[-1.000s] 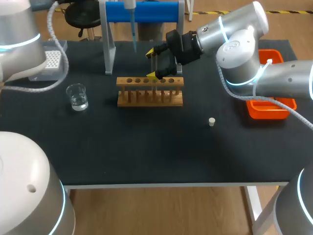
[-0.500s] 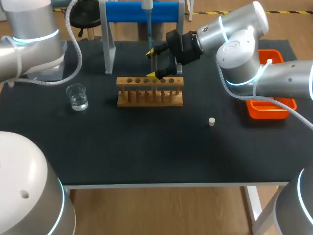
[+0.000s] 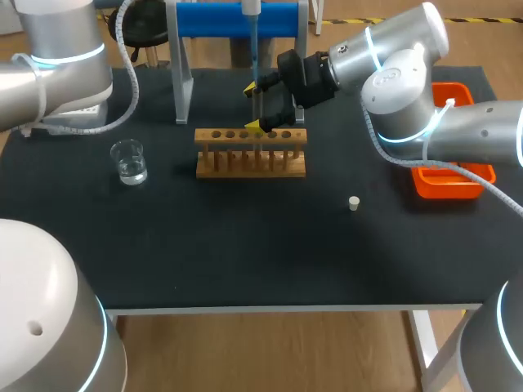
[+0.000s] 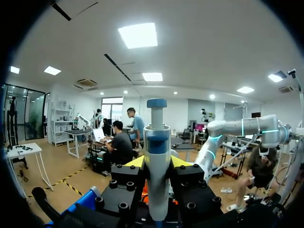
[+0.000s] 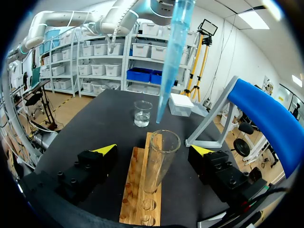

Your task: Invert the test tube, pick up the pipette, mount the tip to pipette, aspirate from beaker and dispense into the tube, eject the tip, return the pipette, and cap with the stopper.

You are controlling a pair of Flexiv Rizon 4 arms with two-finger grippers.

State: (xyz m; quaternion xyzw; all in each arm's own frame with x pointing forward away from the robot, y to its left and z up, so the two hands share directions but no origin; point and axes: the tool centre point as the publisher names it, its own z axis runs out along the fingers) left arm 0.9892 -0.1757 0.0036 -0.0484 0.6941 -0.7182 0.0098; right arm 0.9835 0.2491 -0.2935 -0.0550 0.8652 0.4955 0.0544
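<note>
Pipette (image 4: 157,171) shifted right, tip (image 5: 170,61) above test tube (image 5: 159,164) — left jaws pinching pipette, right jaws spread around tube.

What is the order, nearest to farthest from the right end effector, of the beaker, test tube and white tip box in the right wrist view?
1. test tube, inside the right end effector
2. beaker, ahead of it
3. white tip box, beyond the beaker
</note>
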